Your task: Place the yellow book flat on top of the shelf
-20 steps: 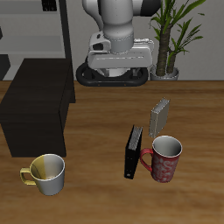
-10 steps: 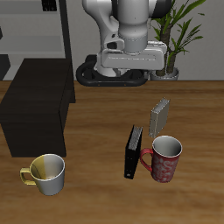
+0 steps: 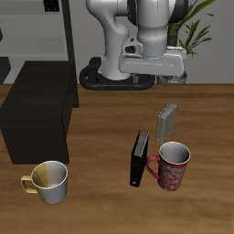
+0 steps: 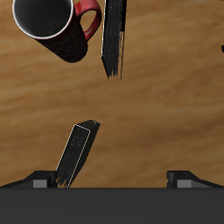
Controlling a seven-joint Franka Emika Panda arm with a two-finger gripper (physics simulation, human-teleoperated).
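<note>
gripper (image 4: 112, 178) wide, empty, above upright yellow book (image 3: 166, 121); shelf (image 3: 37, 111) well apart

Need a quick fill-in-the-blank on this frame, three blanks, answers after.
1. The thin tan-grey speckled yellow book stands on its ____ on the wooden table.
2. The thin black book stands beside the ____ mug.
3. The top of the low matte black shelf holds ____ books.

Missing words: edge; red; no

Wooden table (image 3: 101, 146): shelf (image 3: 37, 114), yellow book (image 3: 166, 121) (upright), black book (image 3: 138, 158), two mugs (image 3: 170, 165).
</note>
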